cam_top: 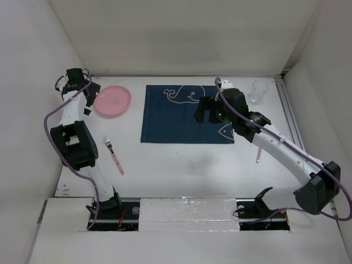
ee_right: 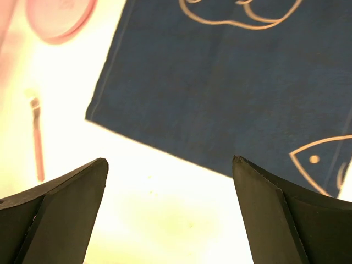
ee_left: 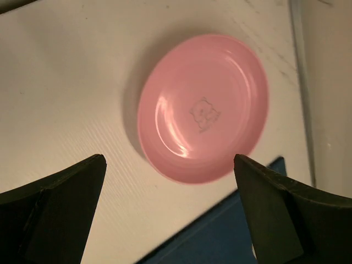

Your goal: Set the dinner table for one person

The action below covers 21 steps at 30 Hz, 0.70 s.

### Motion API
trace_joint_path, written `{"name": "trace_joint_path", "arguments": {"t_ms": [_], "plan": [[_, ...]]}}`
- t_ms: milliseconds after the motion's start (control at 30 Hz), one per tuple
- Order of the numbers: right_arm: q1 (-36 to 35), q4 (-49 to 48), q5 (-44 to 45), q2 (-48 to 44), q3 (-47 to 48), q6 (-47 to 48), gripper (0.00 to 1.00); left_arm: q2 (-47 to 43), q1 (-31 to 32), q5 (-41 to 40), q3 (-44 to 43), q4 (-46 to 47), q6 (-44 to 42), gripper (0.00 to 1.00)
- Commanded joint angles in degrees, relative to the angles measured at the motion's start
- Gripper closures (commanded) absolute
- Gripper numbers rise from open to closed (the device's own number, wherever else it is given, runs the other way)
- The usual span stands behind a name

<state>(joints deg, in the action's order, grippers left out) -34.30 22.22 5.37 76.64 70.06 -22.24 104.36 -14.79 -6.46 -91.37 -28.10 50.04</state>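
Left tool (ee_left: 168, 158) is held wide open over the pink plate (ee_left: 203, 107) at the upper left of the desk (cam_top: 181, 165) filling the overhead view; plate pick-up is judged in hand, a descent and rim grasp being called for.

Pink plate (ee_right: 58, 17) cut off by the right wrist view's top edge, fork (ee_right: 37, 137) below it washed-out and blurry.

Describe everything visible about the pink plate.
The pink plate is round, glossy and plastic-looking, with a shallow raised rim and a faint embossed figure at its centre. It is empty and lies flat, right way up, on the white table, left of the blue placemat with a gap between them. Nothing else touches it.
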Motion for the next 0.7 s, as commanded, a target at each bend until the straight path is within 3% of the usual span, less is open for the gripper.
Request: {"name": "trace_joint_path", "arguments": {"t_ms": [0,267,333,433,467,500,567,667], "plan": [[-0.59,-5.34,-5.0,-2.64,-1.59,0.53,0.0,5.75,-0.86,1.8,-4.51,-4.42,-3.01,0.0],[-0.06,-6.57,-7.48,-4.4,-3.26,0.53,0.0,19.3,-1.39,0.57,-12.43,-6.18,-3.55,0.08],[-0.06,-6.57,-7.48,-5.44,-3.79,0.53,0.0,20.97,-1.39,1.1,-12.43,-5.66,-3.55,0.16],[-0.06,-6.57,-7.48,-6.07,-3.79,0.53,0.0,22.99,-1.39,2.41,-10.85,-3.91,-3.55,0.41],[0.46,-6.57,-7.48,-6.59,-3.79,0.53,0.0,23.0,-1.39,3.02,-9.36,-3.9,-2.85,0.75],[0.47,-6.57,-7.48,-6.59,-3.79,0.53,0.0,23.0,-1.39,3.03,-8.74,-3.02,-2.84,0.85],[0.47,-7.1,-7.48,-6.59,-3.79,0.53,0.0,22.3,-1.39,4.69,-8.21,-2.41,-2.32,1.0],[0.99,-7.1,-7.48,-6.07,-3.79,0.0,0.0,19.4,0.36,5.32,-8.21,-0.92,-2.32,1.0]]}}
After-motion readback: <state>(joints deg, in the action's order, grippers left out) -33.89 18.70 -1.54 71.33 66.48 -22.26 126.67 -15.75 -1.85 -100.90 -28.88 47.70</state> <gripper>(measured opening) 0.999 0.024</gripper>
